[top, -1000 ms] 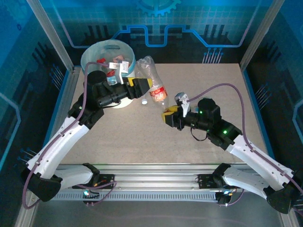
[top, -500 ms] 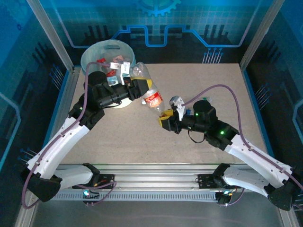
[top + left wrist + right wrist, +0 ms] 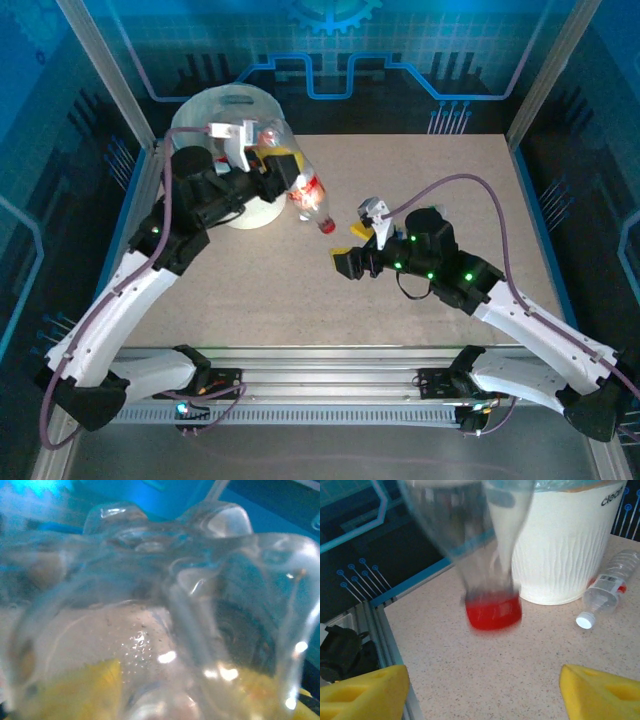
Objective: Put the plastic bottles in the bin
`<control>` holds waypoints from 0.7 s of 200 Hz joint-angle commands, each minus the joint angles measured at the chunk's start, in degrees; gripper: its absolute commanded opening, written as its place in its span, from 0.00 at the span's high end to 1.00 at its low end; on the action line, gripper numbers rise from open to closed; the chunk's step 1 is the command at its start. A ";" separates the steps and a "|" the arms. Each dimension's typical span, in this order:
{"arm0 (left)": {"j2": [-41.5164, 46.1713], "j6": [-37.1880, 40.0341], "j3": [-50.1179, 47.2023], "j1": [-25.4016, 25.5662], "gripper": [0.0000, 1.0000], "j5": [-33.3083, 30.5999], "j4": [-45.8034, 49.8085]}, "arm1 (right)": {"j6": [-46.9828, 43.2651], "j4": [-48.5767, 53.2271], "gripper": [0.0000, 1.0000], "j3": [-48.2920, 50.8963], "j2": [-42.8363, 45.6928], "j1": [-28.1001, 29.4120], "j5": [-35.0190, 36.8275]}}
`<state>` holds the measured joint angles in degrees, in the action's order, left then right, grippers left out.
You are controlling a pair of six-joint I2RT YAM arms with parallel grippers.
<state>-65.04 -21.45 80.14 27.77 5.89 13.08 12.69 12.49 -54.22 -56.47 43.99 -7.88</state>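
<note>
At bin (image 3: 252, 213) rim, bottle (image 3: 303, 193) in left gripper (image 3: 279, 163), open tabletop (image 3: 430, 165) rightward.

White arms (image 3: 115, 305), black joints (image 3: 197, 197), purple cables (image 3: 470, 181)

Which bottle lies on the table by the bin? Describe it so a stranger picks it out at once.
Find the white bin at the far left corner of the table. Beside its base a small clear bottle lies on its side. Unlike the red-capped bottle hanging cap down nearby, it has a white cap.
</note>
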 commanded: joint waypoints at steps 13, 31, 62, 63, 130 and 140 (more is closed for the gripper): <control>-2.08 4.10 11.61 -10.51 0.53 -5.94 5.11 | -1.88 1.47 0.19 -2.87 -0.99 0.75 2.23; -5.41 6.22 16.98 -16.95 0.55 -6.51 6.74 | -2.27 2.14 0.18 -3.70 -1.44 0.80 2.47; -15.56 12.77 27.73 -23.95 0.55 -8.16 12.62 | -3.22 3.02 0.18 -4.85 -1.97 0.79 3.20; -15.96 12.85 28.07 -24.15 0.55 -8.08 12.82 | -3.25 3.08 0.18 -4.89 -2.02 0.82 3.21; -36.11 22.81 45.31 -27.86 0.54 -7.97 26.27 | -2.84 5.69 0.18 -8.53 -4.57 1.14 1.99; -37.82 23.89 45.97 -27.86 0.54 -7.28 27.89 | -2.82 5.70 0.18 -8.56 -4.77 1.27 2.08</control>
<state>-100.22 -3.57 121.69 0.21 -1.19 33.54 10.44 16.88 -60.88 -60.60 44.25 -5.98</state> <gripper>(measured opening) 0.458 0.823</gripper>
